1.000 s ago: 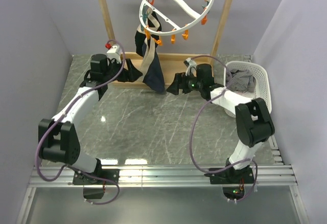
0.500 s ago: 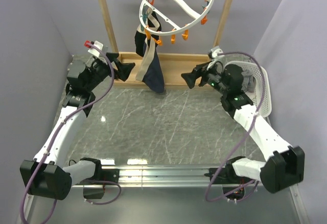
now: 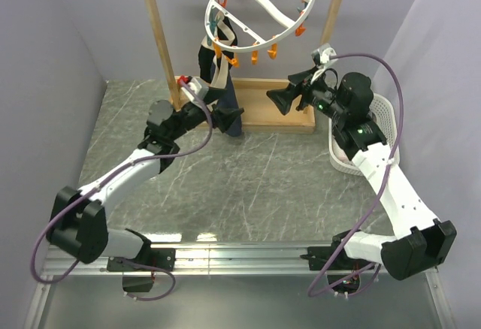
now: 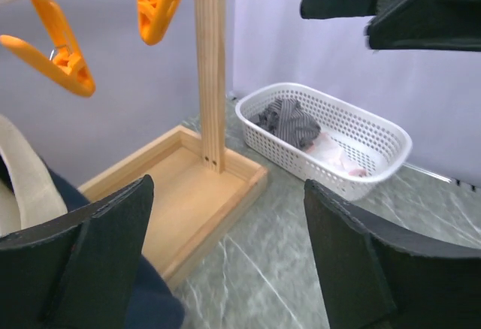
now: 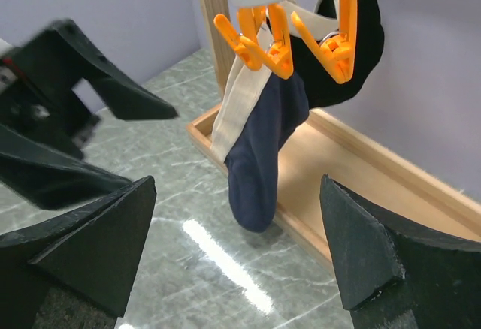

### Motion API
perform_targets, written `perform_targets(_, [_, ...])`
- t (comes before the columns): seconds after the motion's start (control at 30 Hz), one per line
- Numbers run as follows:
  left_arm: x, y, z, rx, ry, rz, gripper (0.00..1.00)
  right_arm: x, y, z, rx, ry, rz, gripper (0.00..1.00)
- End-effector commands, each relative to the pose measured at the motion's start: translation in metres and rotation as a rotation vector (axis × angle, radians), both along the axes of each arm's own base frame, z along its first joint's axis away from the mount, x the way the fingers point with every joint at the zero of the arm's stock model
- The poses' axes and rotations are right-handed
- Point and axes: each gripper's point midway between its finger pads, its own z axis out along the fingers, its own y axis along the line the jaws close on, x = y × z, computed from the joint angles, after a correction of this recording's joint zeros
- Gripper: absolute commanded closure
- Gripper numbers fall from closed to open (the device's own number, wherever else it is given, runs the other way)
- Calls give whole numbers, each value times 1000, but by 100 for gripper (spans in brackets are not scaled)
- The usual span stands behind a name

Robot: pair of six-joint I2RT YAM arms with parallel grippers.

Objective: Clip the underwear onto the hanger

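The white ring hanger (image 3: 259,6) hangs from the wooden rack with orange clips (image 5: 263,43) round its rim. The underwear (image 3: 219,81), navy with a cream waistband, hangs from clips on the ring's left side; its navy lower end (image 5: 270,141) dangles just above the rack base. My left gripper (image 3: 229,116) is open beside that lower end, and navy fabric (image 4: 150,299) lies behind its left finger (image 4: 113,254). My right gripper (image 3: 288,92) is open to the right of the underwear, apart from it, nothing between its fingers (image 5: 383,254).
The wooden rack's post (image 3: 158,21) and tray-like base (image 3: 270,115) stand at the back. A black garment (image 5: 353,51) hangs on the ring behind the underwear. A white basket (image 3: 383,119) holding a grey striped cloth (image 4: 289,119) sits at the right.
My left arm has swung right, bringing its open gripper from the rack's left post to the underwear's lower end. My right gripper has lifted a lot and stayed open.
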Motion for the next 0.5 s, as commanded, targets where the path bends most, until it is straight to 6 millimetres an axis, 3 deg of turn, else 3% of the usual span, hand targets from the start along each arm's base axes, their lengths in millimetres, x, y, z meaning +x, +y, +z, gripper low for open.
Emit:
perform_targets(0.0, [17,-5,45,-126,-141,48,15,1,1,7,13,67,9,4])
perform_targets(0.2, [35,-23,51,-188,-184,52,22,4,10,30,125,81,50,9])
perform_targets(0.27, [37,-26,63,-207,-237,63,24,4,12,39,180,87,71,12])
perform_targets(0.3, [44,-29,57,-206,-236,88,24,2,16,45,212,75,105,13])
perform_targets(0.47, [55,-44,66,-212,-339,149,24,12,17,52,260,90,100,18])
